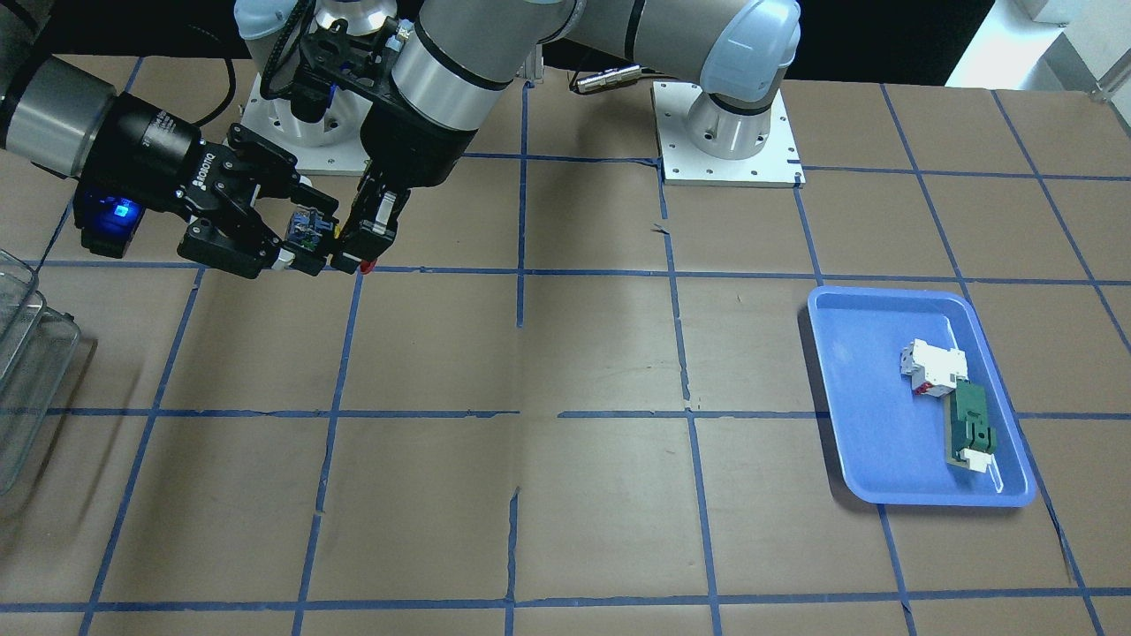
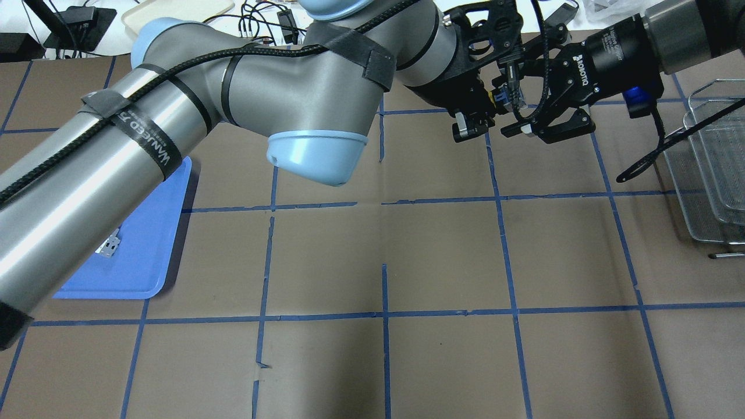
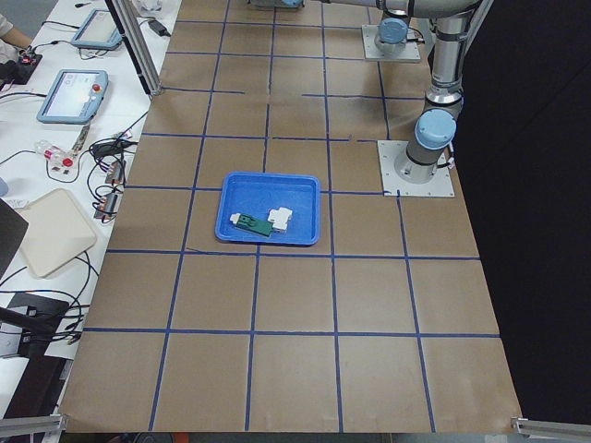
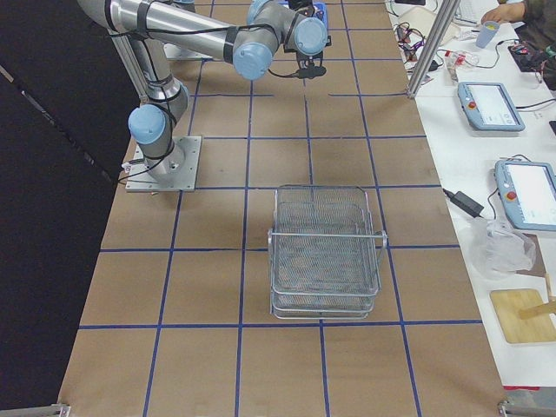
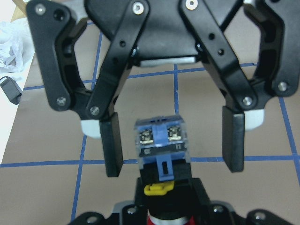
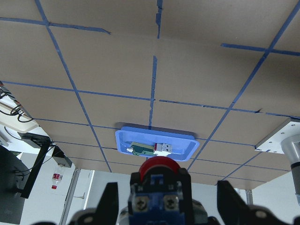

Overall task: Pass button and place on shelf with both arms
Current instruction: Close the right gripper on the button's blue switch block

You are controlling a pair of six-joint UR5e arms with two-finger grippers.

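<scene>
Brown taped table [image 1: 601, 353] stretches open below; we see the left fingers [image 1: 371, 225] clamped on the button [image 1: 305, 228] mid-air near the robot's edge, right fingers [image 5: 111, 145] spread wide around its contact block, wire shelf [image 4: 326, 261] well apart.

Brown table top [image 1: 601, 353] taped into squares with blue tape [image 1: 521, 274], torn in spots. White bench [image 4: 447, 148] along the far side, with two screen pendants [image 4: 491, 106], loose cables [image 3: 111, 157], cream tray [image 3: 54, 231], plastic bag [image 4: 504, 248] and wooden board [image 4: 521, 313]. Metal post [image 4: 432, 43] at the table's far edge. Black backdrop [image 3: 536, 231] on the near side. Even overhead light, soft shadows.
</scene>
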